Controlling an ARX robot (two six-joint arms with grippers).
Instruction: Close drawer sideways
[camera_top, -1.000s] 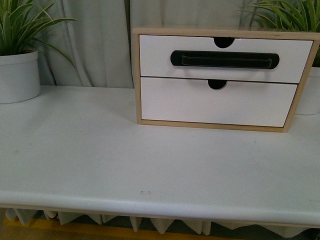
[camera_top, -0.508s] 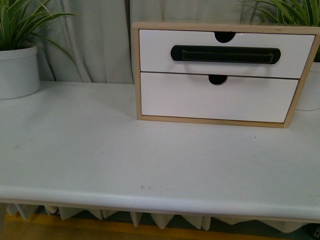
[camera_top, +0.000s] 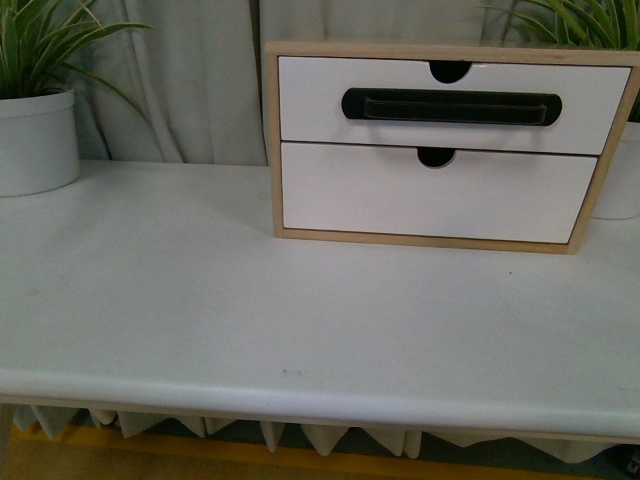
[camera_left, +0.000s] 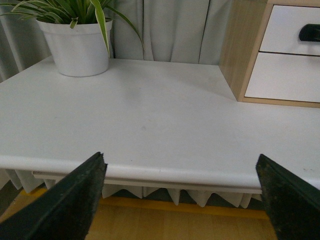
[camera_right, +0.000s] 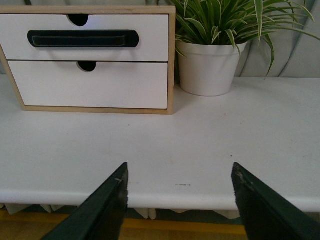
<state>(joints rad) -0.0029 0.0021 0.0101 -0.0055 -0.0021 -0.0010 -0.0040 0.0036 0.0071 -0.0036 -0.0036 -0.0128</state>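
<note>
— Item one, task's thing?
— Drawer (camera_top: 450, 105): upper of two white fronts in a wood-framed cabinet (camera_top: 270, 140), at the far side of the white table (camera_top: 300, 320). Long black bar handle (camera_top: 451, 107) in an oval recess, half-round notch above. Appears flush or near flush with the frame in the front view; any remaining gap too small to tell.
— Below it?
— Plain white front (camera_top: 435, 195), notch only, no handle. Not the target.
— Grippers?
— Left gripper (camera_left: 182, 200): dark fingers spread wide, nothing between them, hanging off the table's near edge. Right gripper (camera_right: 177, 205): likewise spread apart and empty, also at the near edge. Neither seen in the front view.
— Bearing from each?
— From the left wrist view, cabinet's wooden side and only a sliver of the drawer front, well off to the right side of that arm. From the right wrist view, drawer front nearly face-on, ahead and somewhat leftward. Both well apart from it; right judged better placed.
— Long axis?
— Handle and front running left to right across the table; closing push directed away, into the cabinet.
— Other entries?
— Potted plant (camera_top: 35, 130) at far left; second potted plant (camera_right: 210, 65) just beside the cabinet's right side. Curtain (camera_top: 190, 80) behind.
</note>
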